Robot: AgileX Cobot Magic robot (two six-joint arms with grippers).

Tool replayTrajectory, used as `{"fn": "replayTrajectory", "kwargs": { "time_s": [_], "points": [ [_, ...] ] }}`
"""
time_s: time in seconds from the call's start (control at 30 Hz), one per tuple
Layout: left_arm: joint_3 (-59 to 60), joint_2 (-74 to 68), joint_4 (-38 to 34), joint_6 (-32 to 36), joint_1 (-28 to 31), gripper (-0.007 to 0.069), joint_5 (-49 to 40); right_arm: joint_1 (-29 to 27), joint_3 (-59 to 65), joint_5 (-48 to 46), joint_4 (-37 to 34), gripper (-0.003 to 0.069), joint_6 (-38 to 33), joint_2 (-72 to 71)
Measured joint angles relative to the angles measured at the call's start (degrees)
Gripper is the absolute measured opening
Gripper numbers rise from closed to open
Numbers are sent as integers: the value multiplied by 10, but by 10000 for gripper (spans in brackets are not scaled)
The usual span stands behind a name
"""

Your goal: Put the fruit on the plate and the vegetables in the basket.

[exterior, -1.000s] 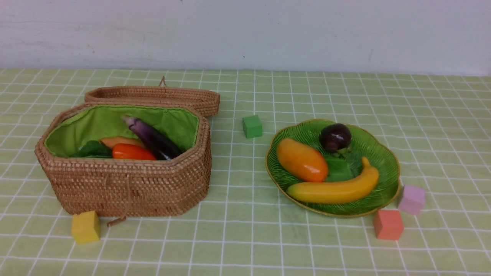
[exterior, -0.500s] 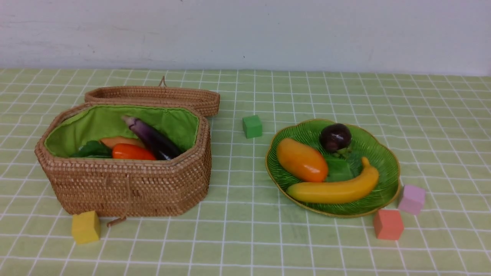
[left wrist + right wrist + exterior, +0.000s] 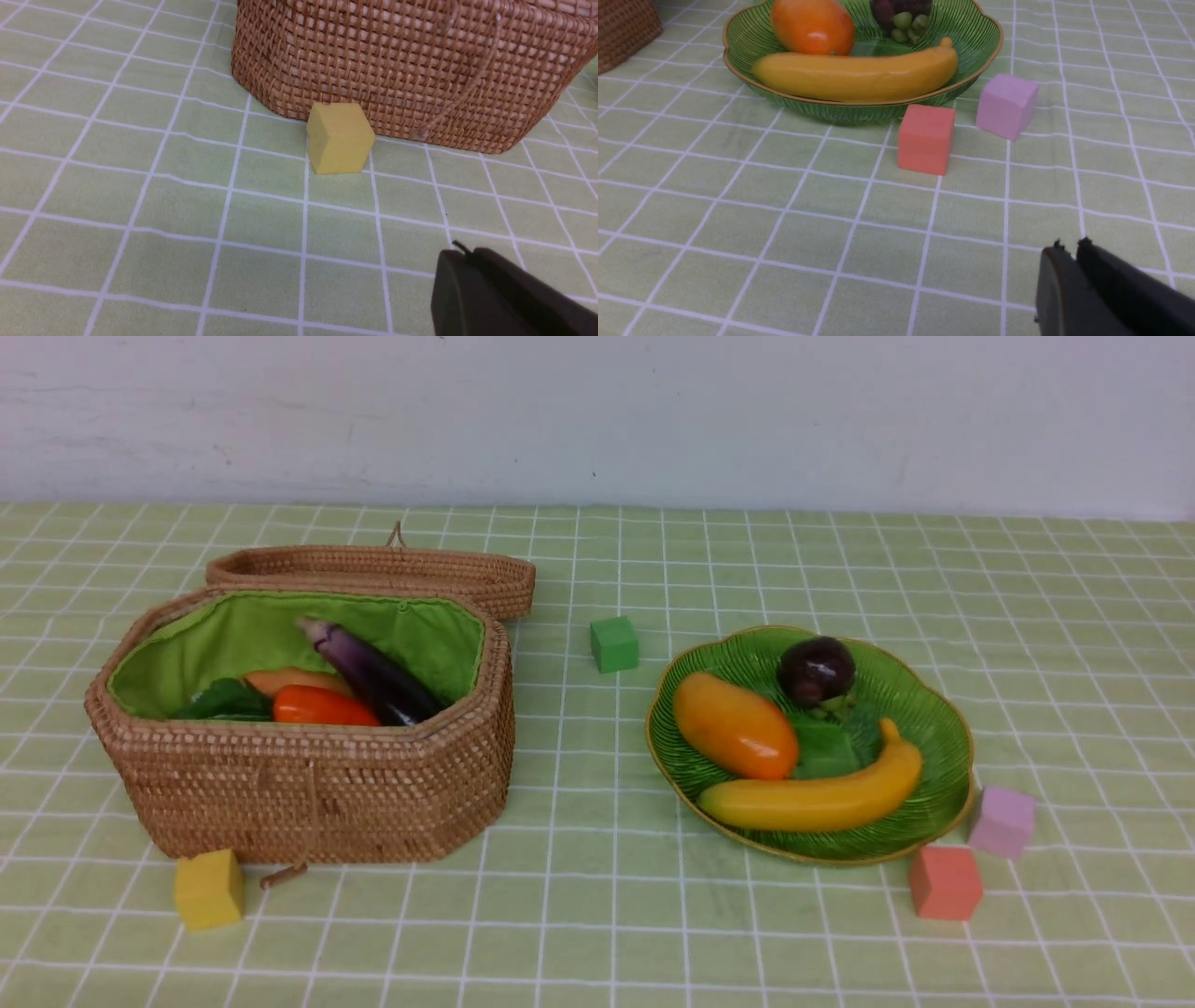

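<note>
- The octagonal tan woven wicker basket (image 3: 308, 784) stands on the left of the checked green tablecloth (image 3: 579, 915); its matching woven lid (image 3: 373, 571) lies just behind it.
- In the basket lie the long purple eggplant (image 3: 373, 677), the orange carrot (image 3: 322, 707) before it, and the tan-orange potato (image 3: 294, 680) behind the carrot.
- The small yellow cube (image 3: 209, 889) sits before the basket's left front corner.
- The small green cube (image 3: 614, 644) sits between basket and plate, farther back.
- The green ribbed glass plate (image 3: 934, 709) stands on the right.
- On the plate, the oval orange-yellow mango (image 3: 735, 725) lies left, the round dark purple fruit (image 3: 817, 670) behind, the long yellow banana (image 3: 812, 795) in front.
- The small red-orange cube (image 3: 945, 883) and small pink cube (image 3: 1002, 822) sit just beside the plate's right front edge.
</note>
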State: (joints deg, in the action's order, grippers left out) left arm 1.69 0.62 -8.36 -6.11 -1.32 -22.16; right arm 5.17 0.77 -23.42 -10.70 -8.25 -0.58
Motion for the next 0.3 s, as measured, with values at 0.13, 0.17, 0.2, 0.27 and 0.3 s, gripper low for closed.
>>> {"fn": "replayTrajectory", "kwargs": {
  "time_s": [0.13, 0.17, 0.2, 0.27, 0.3],
  "points": [
    [0, 0, 0, 0, 0, -4, 0, 0, 0, 0, 0, 61, 0, 0],
    [0, 0, 0, 0, 0, -3, 0, 0, 0, 0, 0, 62, 0, 0],
    [0, 0, 0, 0, 0, -3, 0, 0, 0, 0, 0, 63, 0, 0],
    [0, 0, 0, 0, 0, -2, 0, 0, 0, 0, 0, 68, 0, 0],
    [0, 0, 0, 0, 0, -2, 0, 0, 0, 0, 0, 69, 0, 0]
  ]
}}
